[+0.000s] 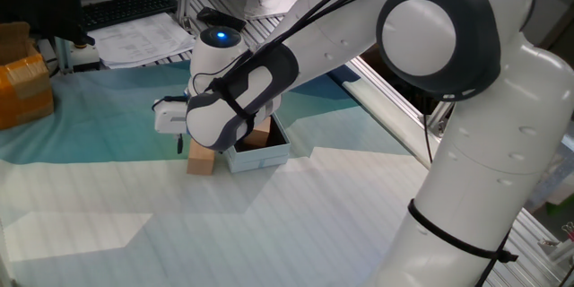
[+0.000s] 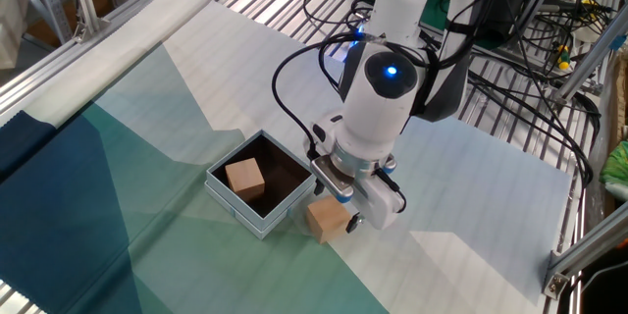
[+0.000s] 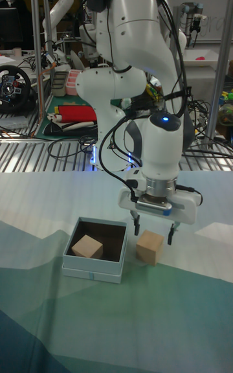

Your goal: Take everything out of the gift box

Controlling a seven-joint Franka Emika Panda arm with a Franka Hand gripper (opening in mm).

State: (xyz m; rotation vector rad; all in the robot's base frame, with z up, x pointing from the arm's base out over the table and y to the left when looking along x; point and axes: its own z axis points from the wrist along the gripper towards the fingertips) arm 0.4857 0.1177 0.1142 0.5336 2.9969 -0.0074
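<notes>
The gift box (image 3: 94, 261) sits on the table cloth (image 2: 461, 206) just beside the gripper (image 3: 153, 224), touching or nearly touching the cube that lies beneath it. Two wooden cubes are in view. One cube (image 3: 87, 247) rests inside the box on its dark floor, off to the side of the gripper and lower than its fingertips, near the box wall farthest from the gripper in the tall fixed view. The other cube (image 3: 149, 247) stands on the cloth outside the box, directly under the gripper, just beside the box's outer wall. The gripper hangs above this outer cube with its two fingers (image 3: 136, 224) spread wide, one to each side of the cube's top, and neither finger appears to touch it in the tall fixed view; nothing is held between them. In the other fixed view the same outer cube (image 2: 327, 220) shows below the gripper body (image 2: 355, 188), with the box (image 2: 257, 216) and its single inside cube (image 2: 244, 178) to one side. In one fixed view the arm hides part of the box (image 1: 260, 154), and the outer cube (image 1: 200, 160) shows just beneath the gripper (image 1: 182, 142).
</notes>
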